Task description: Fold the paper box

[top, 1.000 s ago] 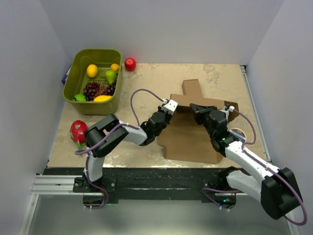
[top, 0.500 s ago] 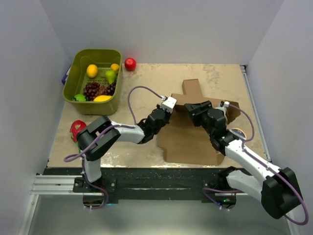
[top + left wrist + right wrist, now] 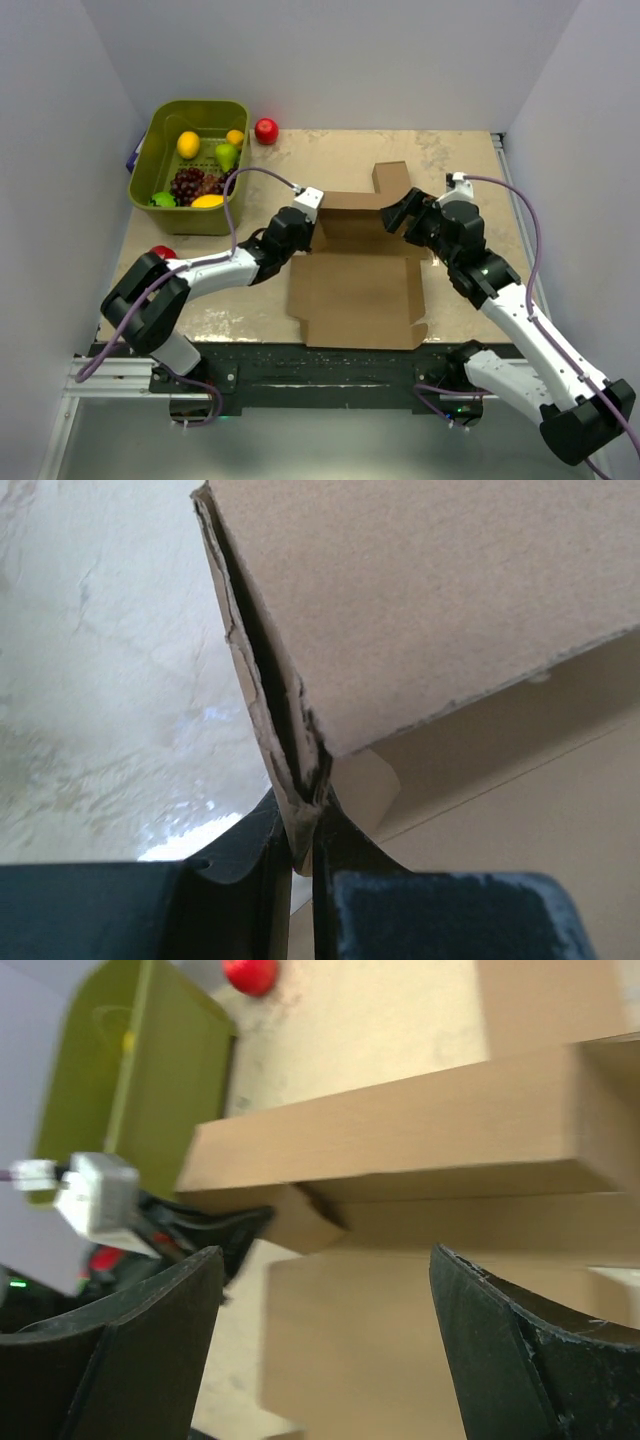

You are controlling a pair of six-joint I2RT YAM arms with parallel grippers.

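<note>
The left end effector (image 3: 303, 832) was clamped on the paper box (image 3: 360, 290). Its two dark fingers (image 3: 262, 842) were pressed together on the torn lower end of an upright cardboard edge, where the corrugated layers had split a little. That edge was the left end of the box's raised back wall.

The right end effector (image 3: 402, 213) stood at the other end of the same wall with its fingers (image 3: 120, 1360) spread wide apart. The wall ran across the gap between them in the right wrist view. Whether either finger touched the cardboard could not be told.

The box lay in the middle of the worktop (image 3: 450, 160). Its broad flat panel reached toward the arm bases, the back wall stood up between the two end effectors, and a separate piece of cardboard lay beyond the wall on the far side.

At the far left corner sat a green basket (image 3: 168, 112) holding fruit. A red apple (image 3: 266, 130) rested on the worktop just beside the basket's right rim.
</note>
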